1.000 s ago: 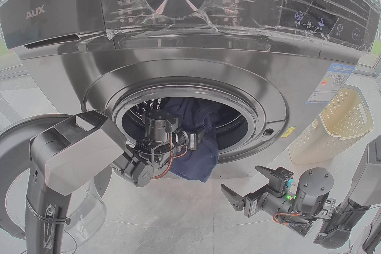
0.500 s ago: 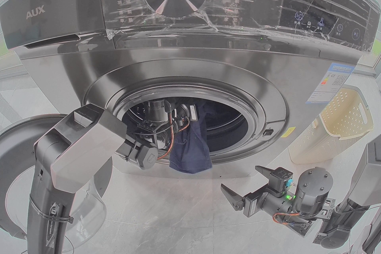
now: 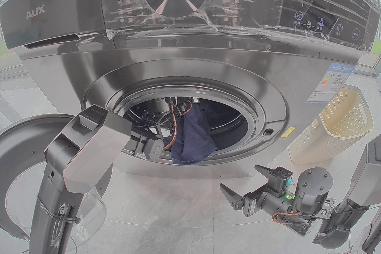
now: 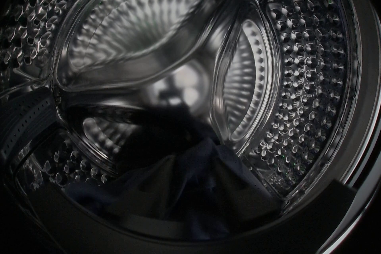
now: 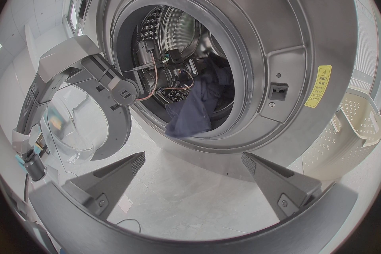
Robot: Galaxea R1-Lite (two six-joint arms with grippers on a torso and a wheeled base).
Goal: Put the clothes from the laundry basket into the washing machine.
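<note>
inside drum mouth (image 3: 245,108), left end effector (image 3: 183,104) touching navy garment (image 3: 195,139), which hangs over near rim; grip: cannot tell. right end effector (image 3: 240,178) released, farther.

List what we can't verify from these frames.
1. Whether the left arm grips the navy garment: head view, the washing machine's upper rim blocks it; left wrist view, too dark.
2. How far the garment reaches into the drum: left wrist view, lost in shadow.
3. Whether any clothes lie in the laundry basket: head view, the washing machine covers part; right wrist view, cut off by the edge.
</note>
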